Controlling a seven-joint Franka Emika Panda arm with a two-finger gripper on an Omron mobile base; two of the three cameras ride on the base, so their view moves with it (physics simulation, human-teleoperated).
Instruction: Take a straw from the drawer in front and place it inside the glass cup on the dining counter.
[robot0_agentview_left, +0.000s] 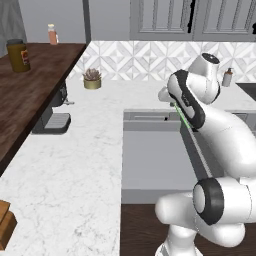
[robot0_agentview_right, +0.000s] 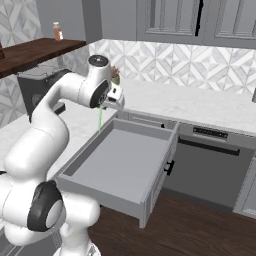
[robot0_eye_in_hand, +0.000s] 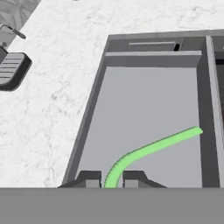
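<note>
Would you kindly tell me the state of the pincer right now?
Pincer: closed on the straw, held above the open drawer.

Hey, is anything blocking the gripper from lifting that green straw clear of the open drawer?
Nothing visible does. The gripper already pinches the straw between its fingertips, above the open drawer. In the right base view the straw hangs from the hand over the drawer's back left corner, with open space above. The glass cup isn't visible from here.
</note>
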